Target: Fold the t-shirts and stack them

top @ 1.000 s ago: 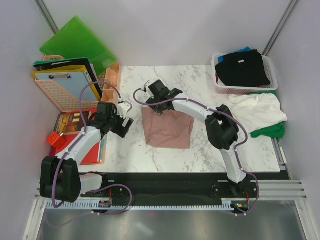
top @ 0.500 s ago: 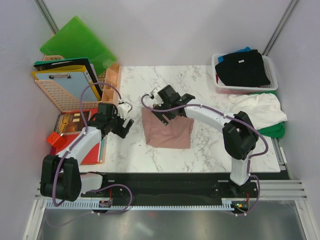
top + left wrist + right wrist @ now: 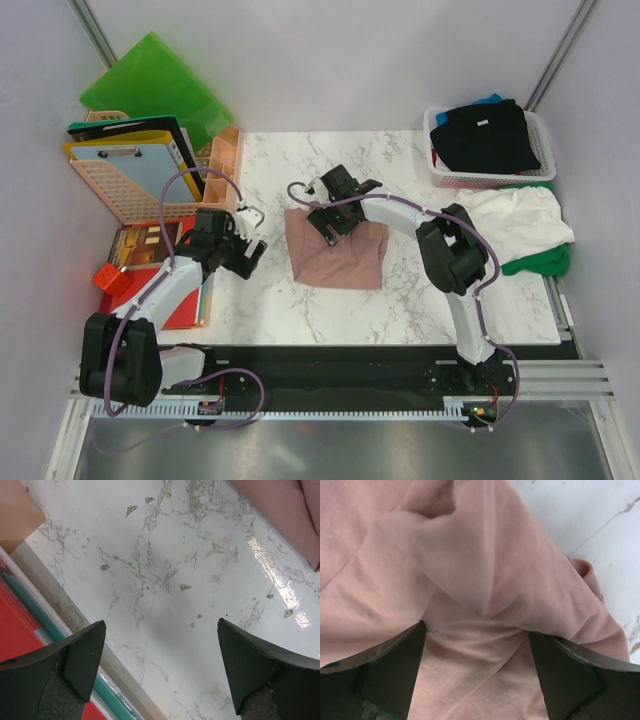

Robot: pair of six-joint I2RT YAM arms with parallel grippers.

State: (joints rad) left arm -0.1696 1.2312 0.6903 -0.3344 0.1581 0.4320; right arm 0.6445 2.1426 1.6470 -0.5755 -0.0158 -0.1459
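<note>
- The right arm (image 3: 452, 255) climbs from its base at the table's 5 o'clock corner, bends sharply at the elbow, and stretches its forearm toward 10 o'clock.
- The right gripper (image 3: 335, 207) sits low over the 12 o'clock edge of the pink t-shirt (image 3: 335, 255). Its jaws are spread wide and grasp nothing (the wrist view shows rumpled pink cloth under and between the fingers (image 3: 395, 675)).
- The pink t-shirt lies folded in a rough rectangle at the middle of the marble table (image 3: 400, 300).
- The left arm (image 3: 165, 285) leans toward 1 o'clock from its base. The left gripper (image 3: 246, 248) hangs released over bare marble, at 9 o'clock of the pink t-shirt and apart from it.
- Toward 2 o'clock, a black t-shirt (image 3: 485, 135) fills the basket (image 3: 436, 172). A white t-shirt (image 3: 515, 220) lies crumpled on a green t-shirt (image 3: 540, 263) below it.
</note>
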